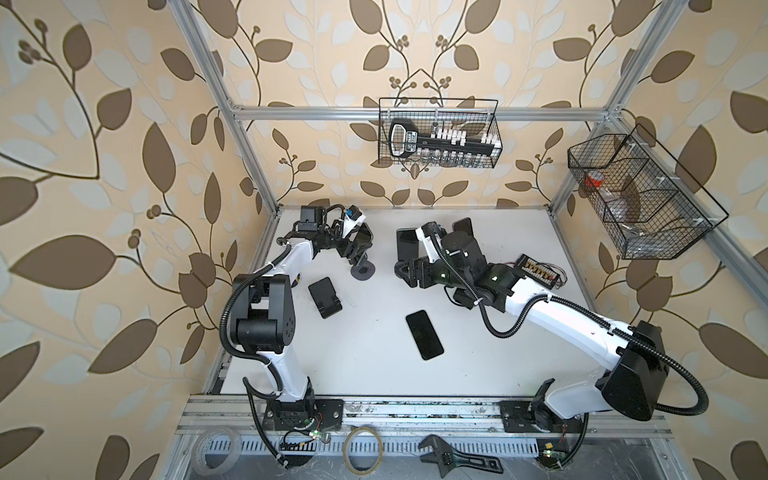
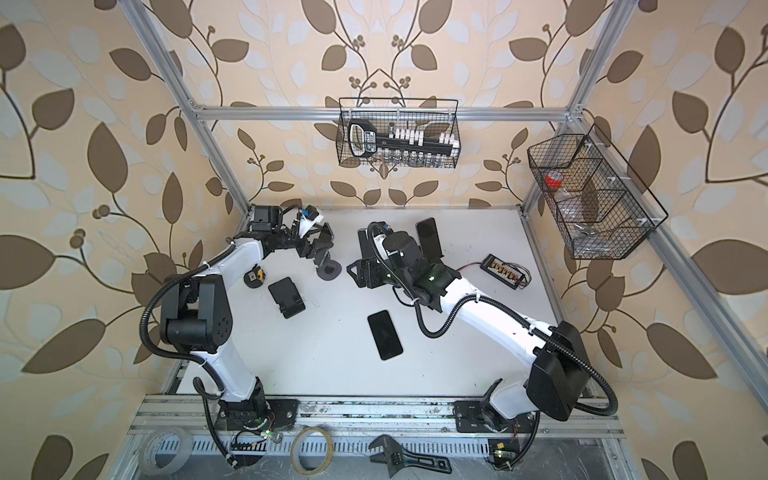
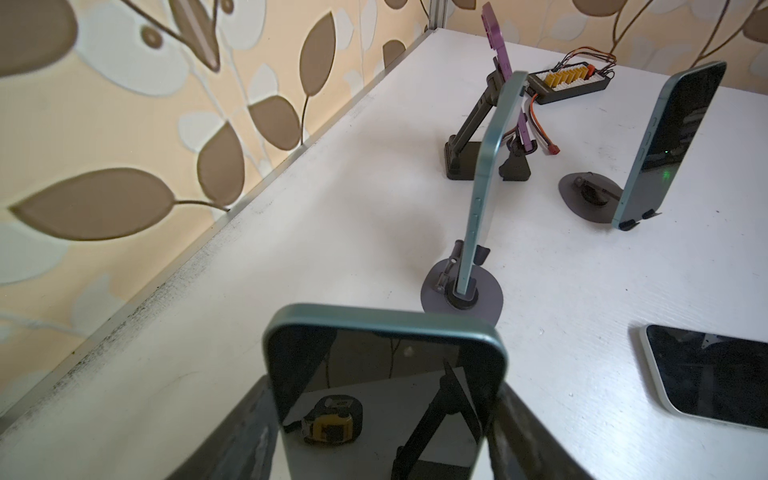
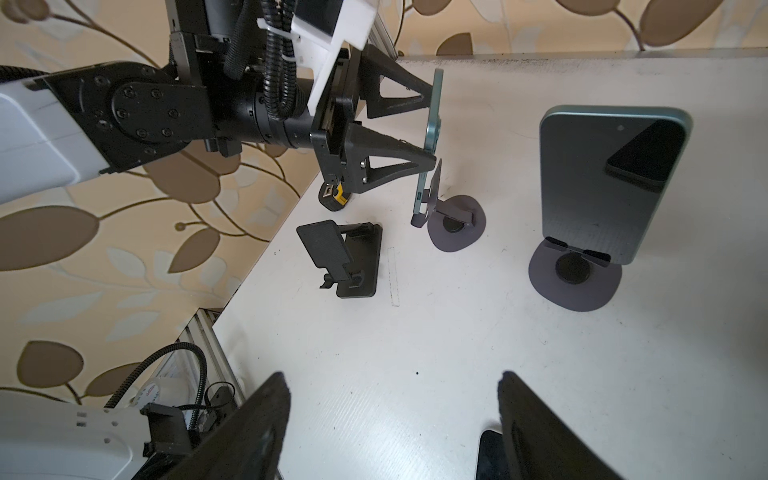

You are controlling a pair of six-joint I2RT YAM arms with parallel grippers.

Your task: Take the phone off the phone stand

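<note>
Left jaws clamped on the phone (image 3: 386, 374) by its long edges. It's a thin slab with a matte teal rim and glossy black glass. It stands near-upright, far left on the bench (image 1: 365, 365), foot at the cradle of the round grey stand (image 4: 457, 232). Right jaws apart, empty. Far wire basket (image 1: 478, 112) holds a black tool rail (image 1: 449, 143).
</note>
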